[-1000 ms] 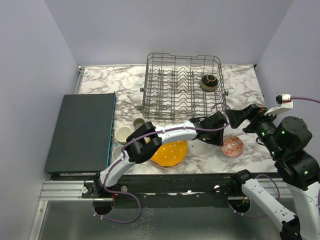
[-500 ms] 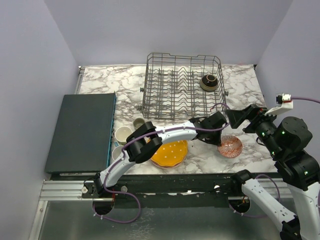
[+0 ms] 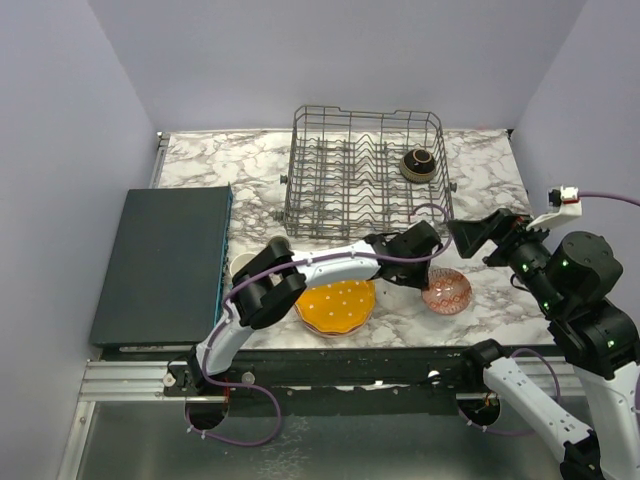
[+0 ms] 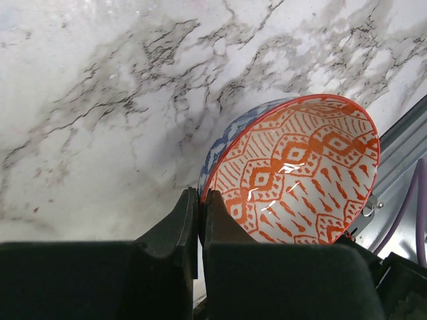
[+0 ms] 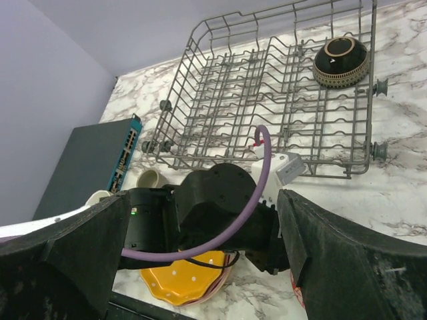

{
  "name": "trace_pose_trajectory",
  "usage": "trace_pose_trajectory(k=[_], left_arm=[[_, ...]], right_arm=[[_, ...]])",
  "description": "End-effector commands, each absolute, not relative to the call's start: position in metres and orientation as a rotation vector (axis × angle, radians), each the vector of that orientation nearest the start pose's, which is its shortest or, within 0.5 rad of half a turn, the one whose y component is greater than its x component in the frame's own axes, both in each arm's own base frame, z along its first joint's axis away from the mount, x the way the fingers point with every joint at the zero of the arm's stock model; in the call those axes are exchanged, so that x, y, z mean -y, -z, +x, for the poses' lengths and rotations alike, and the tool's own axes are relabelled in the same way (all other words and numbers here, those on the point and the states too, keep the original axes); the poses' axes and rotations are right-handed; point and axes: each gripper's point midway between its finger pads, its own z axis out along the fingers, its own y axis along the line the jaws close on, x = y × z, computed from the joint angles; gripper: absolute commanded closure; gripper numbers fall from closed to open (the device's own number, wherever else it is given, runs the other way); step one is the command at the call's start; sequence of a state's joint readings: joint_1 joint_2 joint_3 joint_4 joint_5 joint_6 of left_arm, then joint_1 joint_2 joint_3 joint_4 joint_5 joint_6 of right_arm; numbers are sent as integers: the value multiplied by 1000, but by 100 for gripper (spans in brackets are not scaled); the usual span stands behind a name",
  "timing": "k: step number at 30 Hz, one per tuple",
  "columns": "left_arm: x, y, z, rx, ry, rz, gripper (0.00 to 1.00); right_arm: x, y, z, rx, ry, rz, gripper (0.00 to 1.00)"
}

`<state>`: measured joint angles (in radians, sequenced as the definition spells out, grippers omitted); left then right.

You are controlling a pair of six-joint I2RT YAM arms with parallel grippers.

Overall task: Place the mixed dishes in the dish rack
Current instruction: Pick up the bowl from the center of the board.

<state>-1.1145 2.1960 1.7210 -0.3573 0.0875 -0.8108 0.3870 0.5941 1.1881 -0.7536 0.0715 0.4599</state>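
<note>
I see the grey wire dish rack [image 3: 297, 180] standing at the far side of the worktop [image 3: 200, 160], with a dark bowl [image 3: 418, 165] bearing a pale ring at its right end. In front of the rack, the small bowl [image 4: 300, 173], orange-patterned inside and blue outside, is tilted on edge, its rim pinched in my left hand [image 4: 200, 203]. The scalloped orange plate [image 3: 338, 305] with white dots lies flat near the front edge, and a cream mug [image 5: 151, 178] stands to its left.

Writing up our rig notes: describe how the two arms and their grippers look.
The left arm and right arm share white links, bulky black joints and a purple cable. The left gripper and right gripper have black wedge fingers. Green lights dot the right arm's joints.
</note>
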Motion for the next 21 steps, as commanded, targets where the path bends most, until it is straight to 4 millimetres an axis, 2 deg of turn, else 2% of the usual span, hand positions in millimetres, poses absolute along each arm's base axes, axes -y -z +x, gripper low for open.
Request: trace_pose_trajectory(k=[1, 6, 13, 21], left_arm=[[517, -128, 226, -2469, 995, 396, 100], [499, -152, 231, -2433, 1033, 377, 100], [470, -179, 240, -2400, 1077, 340, 100], [418, -207, 257, -2369, 1124, 241, 100]], right_arm=[[-97, -367, 193, -1788, -615, 94, 4], [-102, -363, 198, -1805, -634, 98, 4], [-122, -356, 204, -1836, -726, 66, 4], [-141, -345, 213, -1884, -807, 51, 3]])
